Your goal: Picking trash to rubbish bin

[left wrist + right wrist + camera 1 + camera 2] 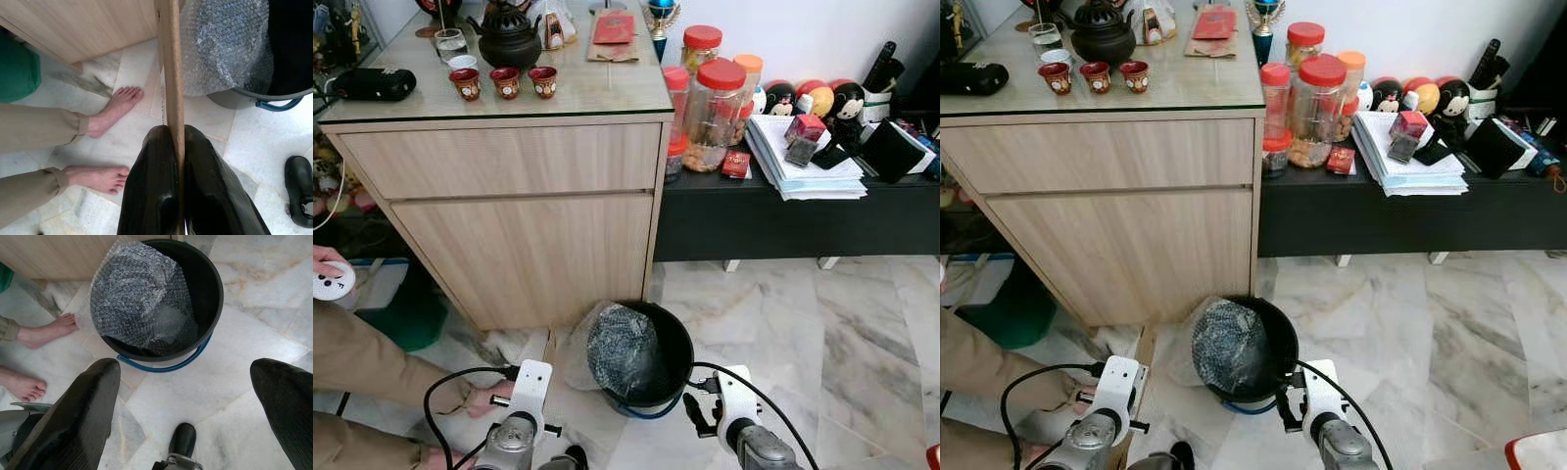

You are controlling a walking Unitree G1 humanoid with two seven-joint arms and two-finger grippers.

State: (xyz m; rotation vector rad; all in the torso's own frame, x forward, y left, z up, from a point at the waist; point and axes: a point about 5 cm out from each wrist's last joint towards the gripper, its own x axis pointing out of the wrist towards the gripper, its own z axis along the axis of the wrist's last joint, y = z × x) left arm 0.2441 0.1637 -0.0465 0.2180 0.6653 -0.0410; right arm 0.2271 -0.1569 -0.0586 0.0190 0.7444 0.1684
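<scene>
Your left gripper (173, 161) was clamped on a flat brown cardboard strip (170, 73) beside the black plastic bucket (208, 279), which held crumpled bubble wrap (139, 298). Your right gripper (188, 396) hovered above, fingers spread.

head views downward, wrist views share bin (161, 308)

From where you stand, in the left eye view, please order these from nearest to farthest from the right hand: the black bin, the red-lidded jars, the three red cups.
1. Black bin: on the floor just ahead-left of the right hand.
2. Red-lidded jars: on the dark low shelf, straight ahead.
3. Three red cups: on the wooden cabinet top, far to the left.
</scene>
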